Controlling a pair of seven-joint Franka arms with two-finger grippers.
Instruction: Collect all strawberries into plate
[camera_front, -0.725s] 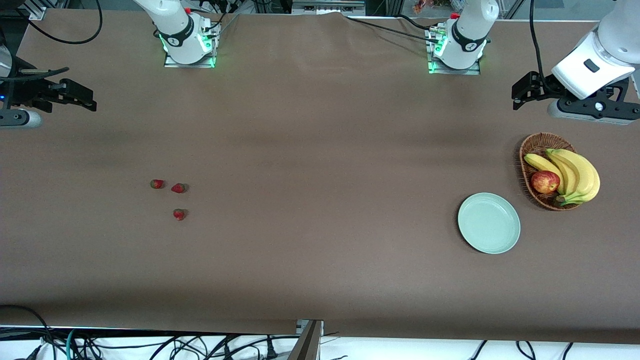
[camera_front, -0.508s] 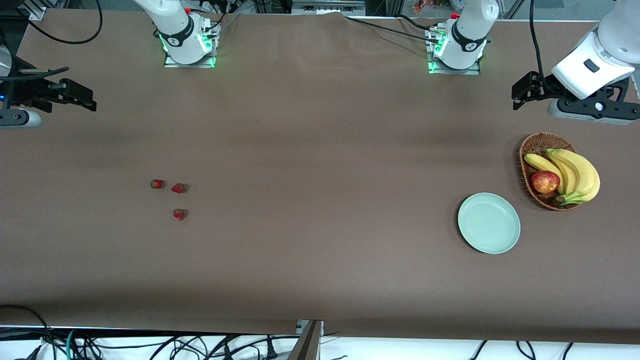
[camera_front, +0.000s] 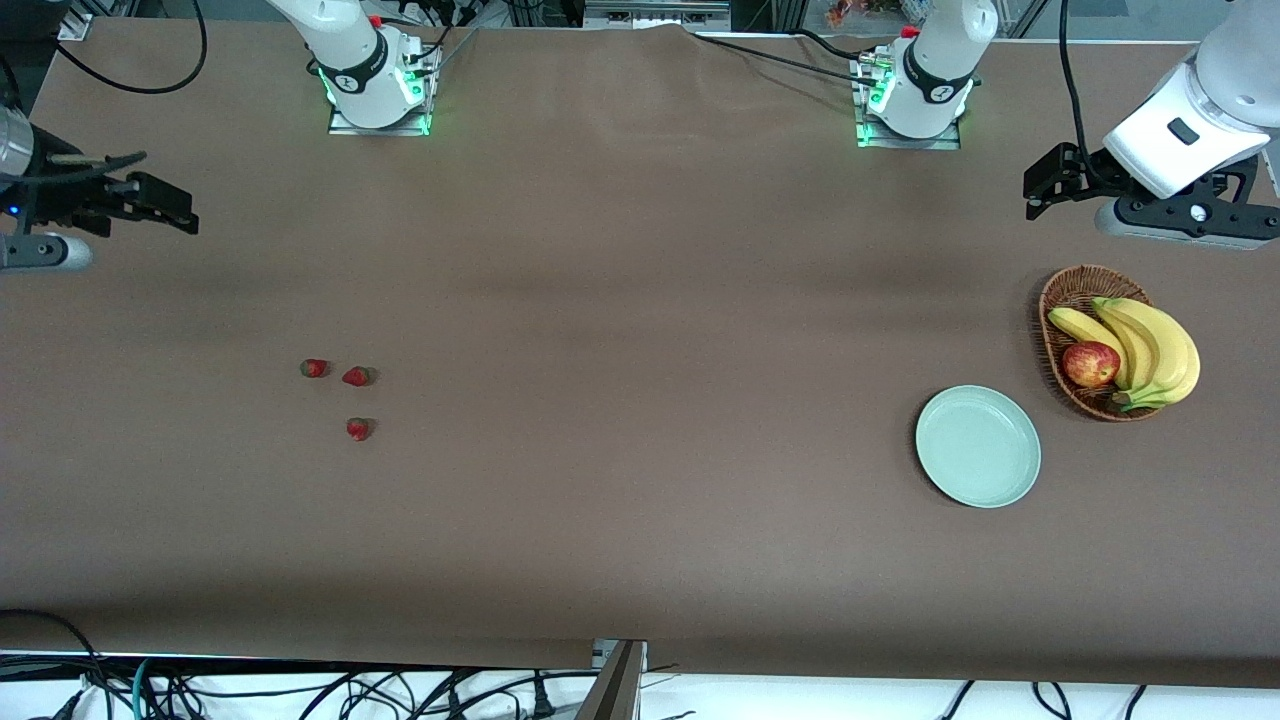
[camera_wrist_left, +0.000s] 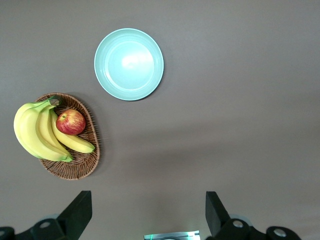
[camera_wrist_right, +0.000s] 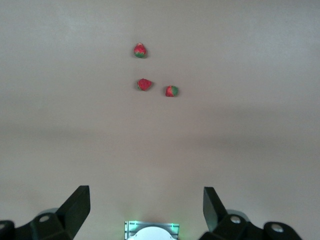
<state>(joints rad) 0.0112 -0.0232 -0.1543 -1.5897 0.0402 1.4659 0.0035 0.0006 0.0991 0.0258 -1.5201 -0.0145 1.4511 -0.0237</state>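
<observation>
Three strawberries (camera_front: 314, 368) (camera_front: 356, 376) (camera_front: 358, 429) lie close together on the brown table toward the right arm's end. They also show in the right wrist view (camera_wrist_right: 140, 50) (camera_wrist_right: 144, 84) (camera_wrist_right: 172, 91). The pale mint-green plate (camera_front: 978, 446) sits bare toward the left arm's end, beside the basket, and shows in the left wrist view (camera_wrist_left: 129, 64). My right gripper (camera_front: 185, 212) (camera_wrist_right: 145, 194) is open and empty, up in the air over the table's edge at the right arm's end. My left gripper (camera_front: 1040, 190) (camera_wrist_left: 147, 199) is open and empty, up over the table near the basket.
A brown wicker basket (camera_front: 1072, 288) (camera_wrist_left: 75, 170) with bananas (camera_front: 1150, 345) and a red-yellow apple (camera_front: 1090, 363) stands next to the plate, farther from the front camera. A wide stretch of bare table lies between the strawberries and the plate.
My right gripper has shifted slightly out over the table toward the strawberries. The left arm, the strawberries and the plate have not moved.
</observation>
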